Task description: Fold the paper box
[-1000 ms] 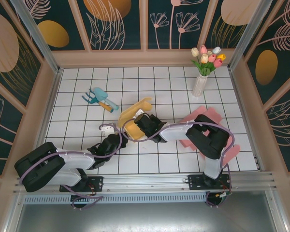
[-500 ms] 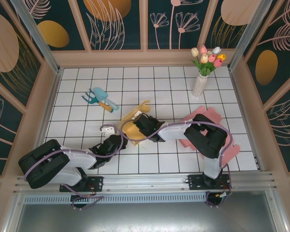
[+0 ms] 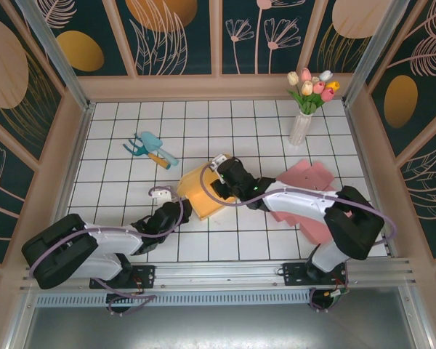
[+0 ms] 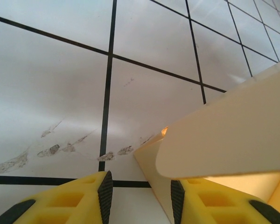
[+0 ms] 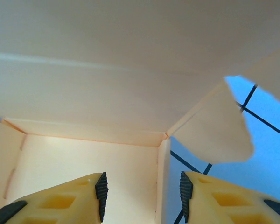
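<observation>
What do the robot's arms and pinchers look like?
The left arm and right arm have white links, chunky black joints and a thin purple cable along them. The left gripper and right gripper each have two yellow fingers with black pads.

A staged robot test cell: a white, black-gridded tabletop [image 3: 116,116] walled by dark floral-painted panels [image 3: 174,43], an aluminium mounting rail [image 3: 225,273] along the near edge, a white vase of tulips [image 3: 301,127] beyond it.
</observation>
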Robot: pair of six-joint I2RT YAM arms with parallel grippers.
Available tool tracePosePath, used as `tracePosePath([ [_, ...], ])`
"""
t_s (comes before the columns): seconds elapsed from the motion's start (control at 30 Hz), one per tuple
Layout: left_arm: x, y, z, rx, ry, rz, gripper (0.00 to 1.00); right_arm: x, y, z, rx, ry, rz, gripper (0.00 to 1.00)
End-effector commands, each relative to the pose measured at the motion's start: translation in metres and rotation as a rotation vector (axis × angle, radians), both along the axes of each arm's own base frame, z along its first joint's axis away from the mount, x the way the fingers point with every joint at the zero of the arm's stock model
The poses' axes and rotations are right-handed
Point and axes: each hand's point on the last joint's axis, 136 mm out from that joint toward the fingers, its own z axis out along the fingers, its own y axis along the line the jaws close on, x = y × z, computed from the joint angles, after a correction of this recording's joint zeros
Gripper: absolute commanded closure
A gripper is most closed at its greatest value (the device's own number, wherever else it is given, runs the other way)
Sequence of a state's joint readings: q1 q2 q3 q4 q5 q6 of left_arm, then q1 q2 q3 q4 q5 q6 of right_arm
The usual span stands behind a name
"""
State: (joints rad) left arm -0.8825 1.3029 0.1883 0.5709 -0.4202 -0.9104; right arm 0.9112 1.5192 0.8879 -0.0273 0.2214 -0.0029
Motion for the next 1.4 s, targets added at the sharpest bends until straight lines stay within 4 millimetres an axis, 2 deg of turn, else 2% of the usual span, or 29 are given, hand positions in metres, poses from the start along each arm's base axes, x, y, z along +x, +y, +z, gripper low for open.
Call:
tracePosePath([
  [0.0,0.0,0.002,0.004,0.013,-0.012,-0.001,0.6,-0.016,-0.012,-0.005,0.073,0.098,-0.038,0.52],
  [0.1,-0.003,0.004,0.007,0.003,-0.017,-0.008,0.61,-0.024,-0.019,0.012,0.16,0.1,-0.054,0.52],
  [0.2,-0.006,0.011,0.02,-0.016,-0.041,0.0,0.61,-0.029,-0.031,0.036,0.215,0.049,-0.069,0.52],
  [0.33,-0.008,0.029,0.051,-0.018,-0.115,0.042,0.61,-0.018,-0.058,0.063,0.235,-0.051,-0.142,0.51],
  [0.43,-0.009,0.045,0.076,-0.002,-0.186,0.082,0.6,-0.01,-0.069,0.07,0.248,-0.073,-0.156,0.51],
  [0.5,-0.009,0.049,0.087,0.013,-0.209,0.08,0.6,-0.006,-0.072,0.073,0.26,-0.082,-0.153,0.51],
  [0.6,-0.007,0.039,0.099,0.037,-0.22,0.025,0.57,-0.001,-0.072,0.074,0.261,-0.099,-0.132,0.51],
  [0.73,0.001,0.02,0.13,0.126,-0.262,-0.073,0.54,0.005,-0.079,0.066,0.241,-0.098,-0.144,0.51],
  [0.9,0.012,0.009,0.176,0.286,-0.313,-0.146,0.38,0.005,-0.089,0.058,0.273,-0.12,-0.168,0.51],
  [1.0,0.019,-0.005,0.188,0.365,-0.309,-0.21,0.34,0.005,-0.09,0.06,0.281,-0.131,-0.169,0.51],
  [1.17,0.035,-0.038,0.176,0.504,-0.24,-0.344,0.32,0.006,-0.095,0.055,0.285,-0.126,-0.177,0.5],
  [1.3,0.049,-0.061,0.156,0.638,-0.182,-0.445,0.31,0.016,-0.107,0.05,0.307,-0.127,-0.205,0.49],
  [1.33,0.055,-0.069,0.162,0.649,-0.187,-0.458,0.31,0.017,-0.109,0.048,0.315,-0.124,-0.206,0.5],
  [1.37,0.059,-0.073,0.16,0.674,-0.178,-0.474,0.31,0.02,-0.112,0.048,0.325,-0.121,-0.21,0.5],
])
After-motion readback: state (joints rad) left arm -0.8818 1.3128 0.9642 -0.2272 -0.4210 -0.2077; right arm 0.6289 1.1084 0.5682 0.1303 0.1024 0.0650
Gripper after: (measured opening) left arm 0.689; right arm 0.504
